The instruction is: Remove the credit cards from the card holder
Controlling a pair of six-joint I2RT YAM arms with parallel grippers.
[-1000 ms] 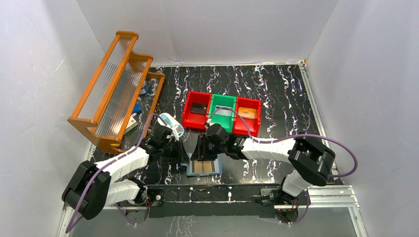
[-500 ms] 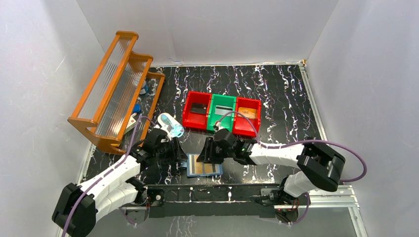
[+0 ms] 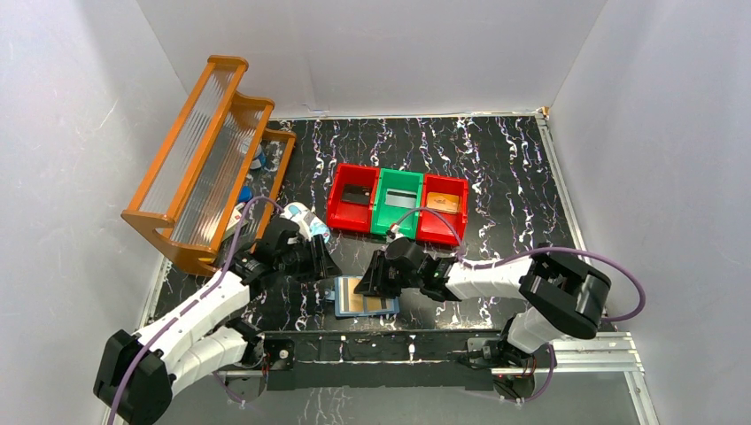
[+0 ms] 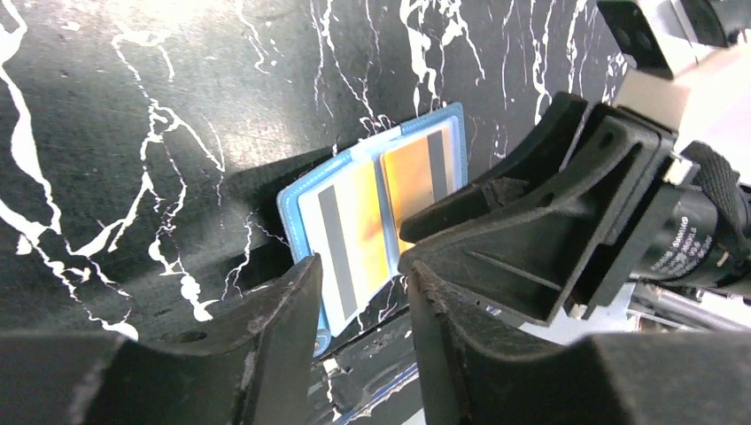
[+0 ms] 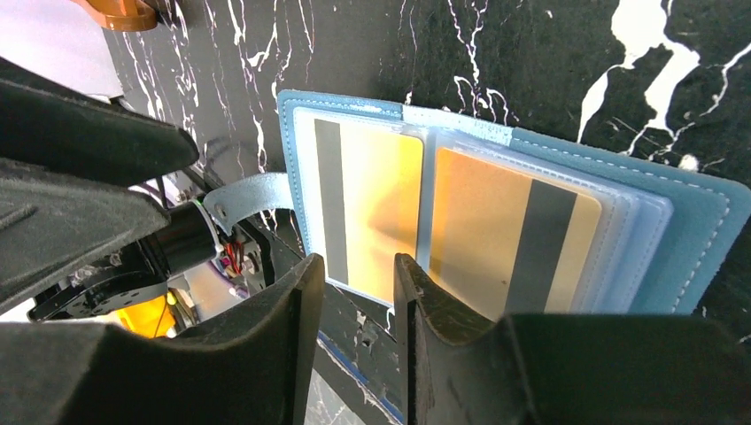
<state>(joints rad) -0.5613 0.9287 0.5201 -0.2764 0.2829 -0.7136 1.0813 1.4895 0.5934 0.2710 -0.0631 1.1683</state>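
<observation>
1. The card holder [image 3: 366, 297] lies open and flat on the black marbled table [image 3: 496, 159], low in the centre of the top view, just above the rail that carries the arm bases.
2. Two tan-orange cards are tucked in its pockets side by side, the left card [image 5: 372, 204] and the right card [image 5: 509, 239], each with a dark stripe.
3. A blue strap tab [image 5: 252, 193] sticks out from the holder's left edge in the right wrist view.
4. The right gripper [image 5: 357, 258] has its jaws a little apart with nothing between them. In its own view the tips straddle the lower edge of the left card, and I can't tell whether they touch it.
5. The left gripper [image 4: 361, 266] is parted too, and empty. It sits just off the holder's upper-left corner in the top view, and the holder shows through the gap between its fingers.
6. The two grippers face each other across the holder, close together.
7. A row of red and green bins [image 3: 335, 199] stands above the holder in the top view, clear of both grippers.
</observation>
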